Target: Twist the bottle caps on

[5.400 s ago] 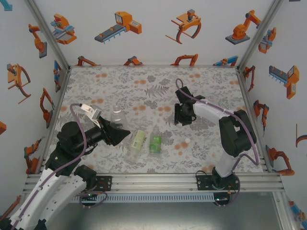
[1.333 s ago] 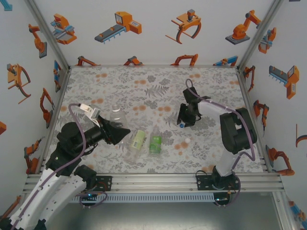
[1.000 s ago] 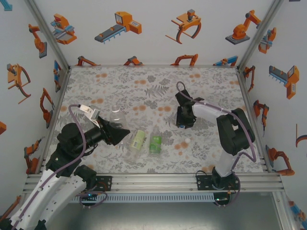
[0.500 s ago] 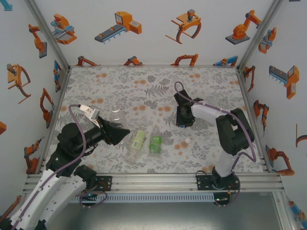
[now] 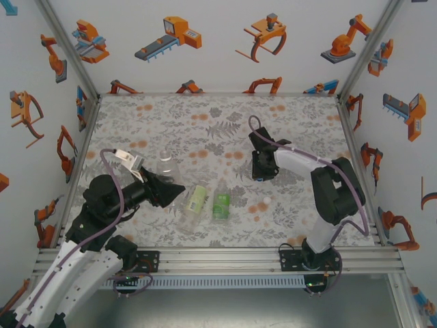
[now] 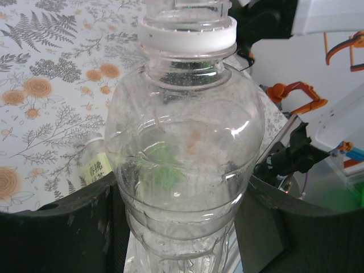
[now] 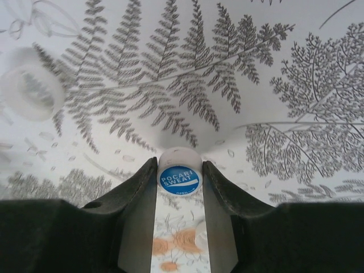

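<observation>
Quick tally. Three bottles: one unlabelled bottle [image 5: 166,167], one yellow-green label bottle [image 5: 196,199], one bright green label bottle [image 5: 220,203]. Two caps for sure: one blue cap [image 7: 179,178] with POCARI SWEAT printed on top, one white cap [image 5: 265,200]. Also one pale round blob [image 7: 28,91] off to the left in the right wrist view, maybe that same white cap, can't tell, so not adding it. Two arms, left arm [image 5: 95,212] and right arm [image 5: 328,188], and so two grippers too: left gripper [image 6: 179,227], right gripper [image 7: 179,170]. One table [image 5: 136,123] with a fern-and-flower print. Orange robot cartoons [image 5: 167,37] on the walls: well over a dozen, lost count.
</observation>
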